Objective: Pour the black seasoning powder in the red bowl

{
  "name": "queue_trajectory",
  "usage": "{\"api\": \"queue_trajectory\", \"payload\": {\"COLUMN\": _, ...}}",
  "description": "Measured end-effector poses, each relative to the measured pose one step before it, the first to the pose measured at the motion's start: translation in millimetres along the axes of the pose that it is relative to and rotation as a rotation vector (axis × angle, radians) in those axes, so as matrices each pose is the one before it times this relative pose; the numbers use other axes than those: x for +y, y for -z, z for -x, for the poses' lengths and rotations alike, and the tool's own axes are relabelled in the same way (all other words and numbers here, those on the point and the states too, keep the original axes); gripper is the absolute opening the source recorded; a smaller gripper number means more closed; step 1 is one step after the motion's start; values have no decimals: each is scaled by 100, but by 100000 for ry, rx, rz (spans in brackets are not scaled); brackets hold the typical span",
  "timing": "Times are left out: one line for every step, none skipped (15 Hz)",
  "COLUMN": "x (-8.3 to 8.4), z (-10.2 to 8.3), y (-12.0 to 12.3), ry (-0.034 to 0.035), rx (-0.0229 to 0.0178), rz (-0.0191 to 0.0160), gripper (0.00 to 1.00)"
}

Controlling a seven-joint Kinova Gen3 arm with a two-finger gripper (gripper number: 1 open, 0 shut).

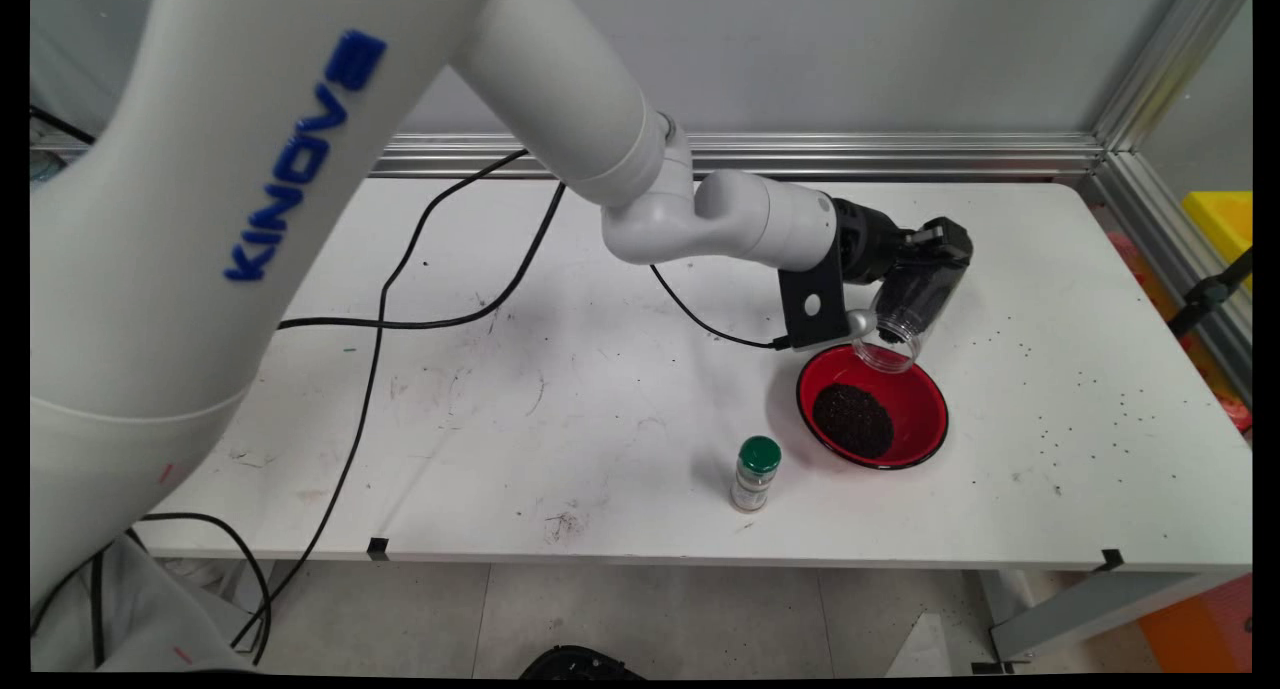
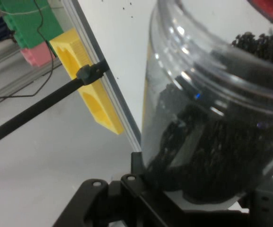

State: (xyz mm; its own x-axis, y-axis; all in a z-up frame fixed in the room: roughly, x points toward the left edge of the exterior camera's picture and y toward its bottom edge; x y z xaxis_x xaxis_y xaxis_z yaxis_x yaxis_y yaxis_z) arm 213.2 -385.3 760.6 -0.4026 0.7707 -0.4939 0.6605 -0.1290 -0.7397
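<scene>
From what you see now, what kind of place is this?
Probably a robotics lab test bench: a white table fenced by aluminium rails, and a gripper tipping a clear jar over a red bowl.

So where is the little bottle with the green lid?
In the main view the green-capped bottle stands upright on the white table, right of centre near the front edge, just left of the red bowl holding dark grains.

White arm stretched rightward low over table, claw clamped, wrist tipped downward

Green-capped bottle stands just beside red bowl
</scene>
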Motion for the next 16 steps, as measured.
{"api": "queue_trajectory", "payload": {"x": -13, "z": -29, "y": -10, "ry": -1228, "rx": -213, "rz": -583, "gripper": 0}}
{"api": "queue_trajectory", "payload": {"x": -1, "z": -28, "y": 13, "ry": -1406, "rx": -298, "rz": -669, "gripper": 0}}
{"api": "queue_trajectory", "payload": {"x": 2, "z": -14, "y": 22, "ry": -1342, "rx": -324, "rz": -619, "gripper": 0}}
{"api": "queue_trajectory", "payload": {"x": 6, "z": -2, "y": 27, "ry": -1148, "rx": -289, "rz": -505, "gripper": 0}}
{"api": "queue_trajectory", "payload": {"x": 6, "z": -29, "y": 31, "ry": -1354, "rx": -250, "rz": -578, "gripper": 0}}
{"api": "queue_trajectory", "payload": {"x": -4, "z": -40, "y": 43, "ry": -1414, "rx": -202, "rz": -611, "gripper": 0}}
{"api": "queue_trajectory", "payload": {"x": -16, "z": -33, "y": 42, "ry": -1127, "rx": -160, "rz": -500, "gripper": 0}}
{"api": "queue_trajectory", "payload": {"x": -15, "z": -31, "y": 38, "ry": -926, "rx": -125, "rz": -384, "gripper": 0}}
{"api": "queue_trajectory", "payload": {"x": -3, "z": -31, "y": 46, "ry": -1264, "rx": -175, "rz": -298, "gripper": 0}}
{"api": "queue_trajectory", "payload": {"x": 28, "z": -30, "y": 57, "ry": -1675, "rx": -176, "rz": -47, "gripper": 0}}
{"api": "queue_trajectory", "payload": {"x": 38, "z": -17, "y": 75, "ry": -2147, "rx": -201, "rz": -17, "gripper": 0}}
{"api": "queue_trajectory", "payload": {"x": -9, "z": -32, "y": 70, "ry": -1417, "rx": -51, "rz": -369, "gripper": 0}}
{"api": "queue_trajectory", "payload": {"x": -84, "z": -68, "y": 62, "ry": -1197, "rx": 32, "rz": -844, "gripper": 0}}
{"api": "queue_trajectory", "payload": {"x": -118, "z": -84, "y": 58, "ry": -940, "rx": 74, "rz": -1031, "gripper": 0}}
{"api": "queue_trajectory", "payload": {"x": -51, "z": -50, "y": 22, "ry": -794, "rx": 68, "rz": -383, "gripper": 0}}
{"api": "queue_trajectory", "payload": {"x": -35, "z": -51, "y": 62, "ry": -1051, "rx": 40, "rz": -396, "gripper": 0}}
